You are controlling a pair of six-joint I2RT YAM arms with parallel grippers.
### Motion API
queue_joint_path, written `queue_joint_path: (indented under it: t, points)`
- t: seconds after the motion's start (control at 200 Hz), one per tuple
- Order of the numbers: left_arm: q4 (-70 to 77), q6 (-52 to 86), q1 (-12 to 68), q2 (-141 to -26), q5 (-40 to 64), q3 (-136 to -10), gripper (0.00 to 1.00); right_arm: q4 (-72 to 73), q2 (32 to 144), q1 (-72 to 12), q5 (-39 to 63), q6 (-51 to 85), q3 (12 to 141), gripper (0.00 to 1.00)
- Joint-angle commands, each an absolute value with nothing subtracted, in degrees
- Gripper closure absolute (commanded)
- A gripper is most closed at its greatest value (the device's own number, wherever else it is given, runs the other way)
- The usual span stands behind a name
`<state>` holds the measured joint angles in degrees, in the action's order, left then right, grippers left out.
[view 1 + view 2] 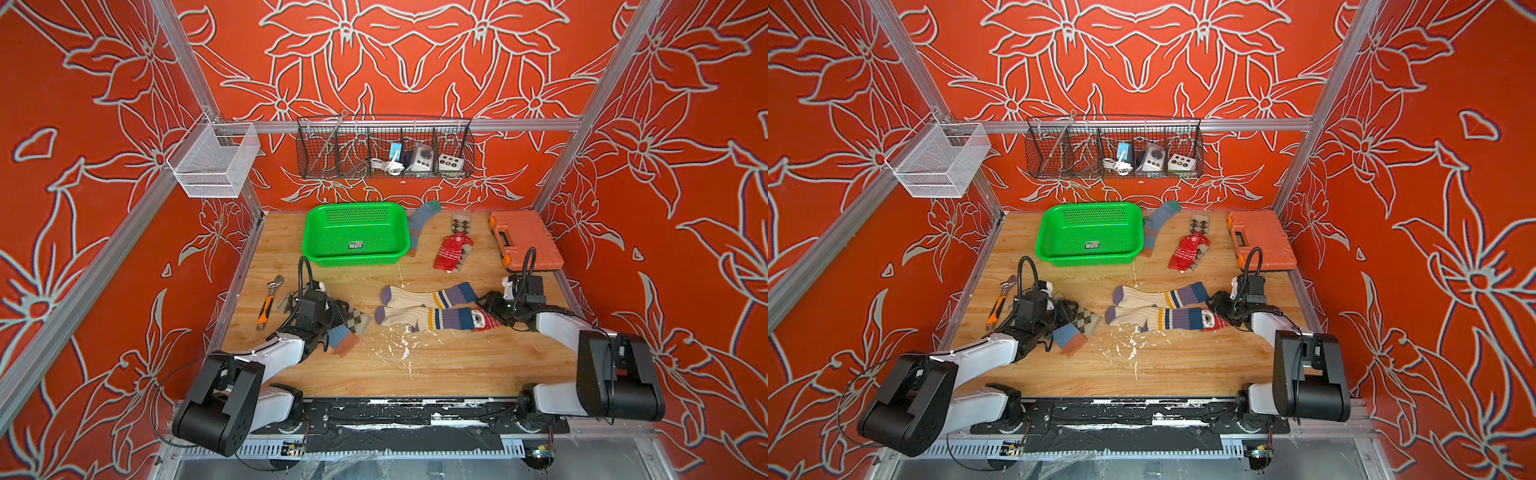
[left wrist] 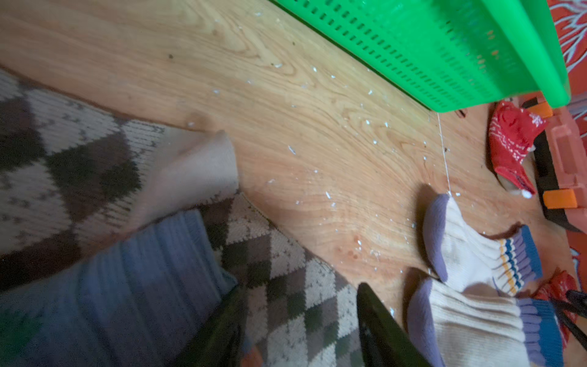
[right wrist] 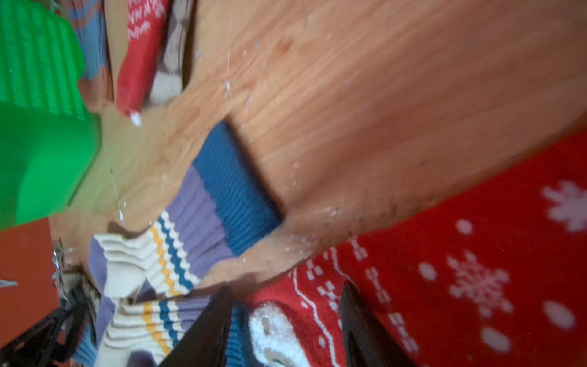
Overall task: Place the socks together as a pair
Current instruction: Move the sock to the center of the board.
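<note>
beige striped pair [image 1: 415, 318] done, side by side mid-table. three pairs left tho. left gripper [image 2: 298, 289] wide over argyle sock [image 1: 358, 319] + blue sock [image 1: 341, 337], left edge. right gripper [image 3: 286, 287] wide astride red sock [image 1: 484, 321], right edge. mates [image 1: 451, 253] at far edge.

Two top cameras sit side by side, high up, behind both claws. They look down and forward over the table [image 1: 457, 365] toward the back wall [image 1: 415, 75]. They are far off, and both see nearly the same whole scene, with the left claw [image 1: 343, 312] and the right claw [image 1: 482, 306]. The left wrist camera rides just behind the left claw, very close to the wood. It looks past the dark fingers [image 2: 378, 330] to the striped socks [image 2: 460, 254] and the green basket [image 2: 444, 63]. The right wrist camera sits just behind the right claw. It sees the same striped socks and green basket from the other side, a bit blurry.
</note>
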<state>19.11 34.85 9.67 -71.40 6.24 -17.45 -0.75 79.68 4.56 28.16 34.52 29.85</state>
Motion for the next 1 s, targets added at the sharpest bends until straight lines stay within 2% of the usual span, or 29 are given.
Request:
queue_joint_path:
  t: [0.0, 0.19, 0.345, 0.425, 0.575, 0.736, 0.996]
  points:
    - [21.3, 35.7, 5.6, -71.5, 9.8, -16.1, 0.44, 3.1, 81.7, 8.8, 28.1, 37.2, 27.1, 0.43]
    - [22.5, 35.5, 2.7, -72.9, 12.2, -16.5, 0.44, 5.6, 83.7, 15.9, 29.3, 36.8, 26.4, 0.44]
    - [21.7, 34.2, 3.7, -71.1, 10.7, -16.8, 0.43, 4.0, 81.3, 16.0, 28.7, 35.2, 27.8, 0.45]
    - [17.7, 33.0, 6.8, -67.9, 7.0, -18.5, 0.43, 0.7, 78.1, 13.6, 28.3, 33.6, 29.3, 0.45]
    - [9.9, 32.2, 16.9, -62.4, -0.7, -22.6, 0.42, -10.9, 70.8, 2.8, 21.4, 29.3, 34.1, 0.4]
    - [11.5, 35.6, 21.8, -58.2, 2.4, -18.8, 0.39, -15.9, 65.1, -1.2, 22.4, 28.3, 32.5, 0.43]
    - [14.3, 36.5, 28.6, -70.0, 6.4, -22.8, 0.34, -17.6, 67.9, -5.5, 22.0, 26.8, 30.9, 0.45]
